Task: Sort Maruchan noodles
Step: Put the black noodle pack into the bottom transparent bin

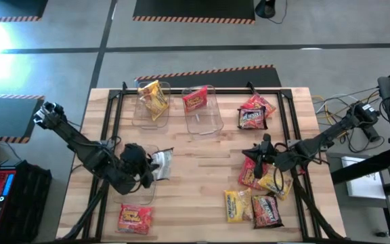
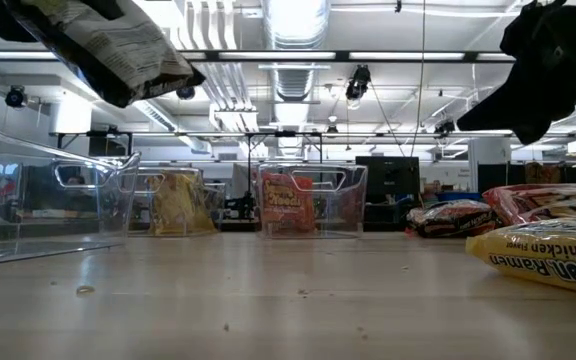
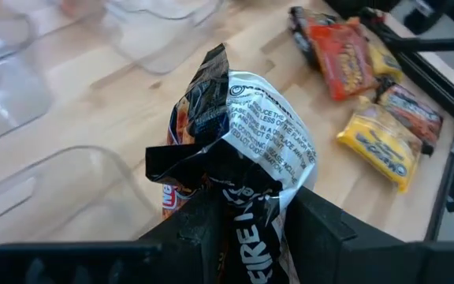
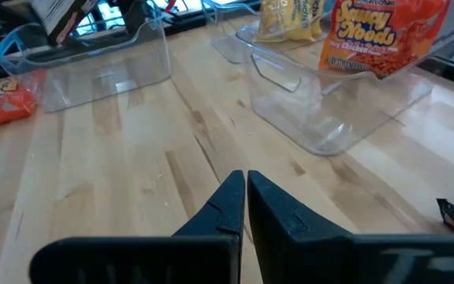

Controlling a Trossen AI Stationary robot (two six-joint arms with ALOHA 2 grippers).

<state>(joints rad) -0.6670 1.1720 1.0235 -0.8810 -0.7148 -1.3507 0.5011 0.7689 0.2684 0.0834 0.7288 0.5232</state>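
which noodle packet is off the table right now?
The dark packet with the silvery back, pinched in the left gripper above a clear bin. Every other packet lies on the table or in bins.

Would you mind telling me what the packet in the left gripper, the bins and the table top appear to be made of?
The packet clamped in the left gripper looks like thin plastic film, silvery-white and printed on the back: it crinkles and creases sharply. The bin holding the red packet seems to be clear, glossy hard plastic: the contents show through it. The table looks like pale matte wood, with visible grain and plank seams.
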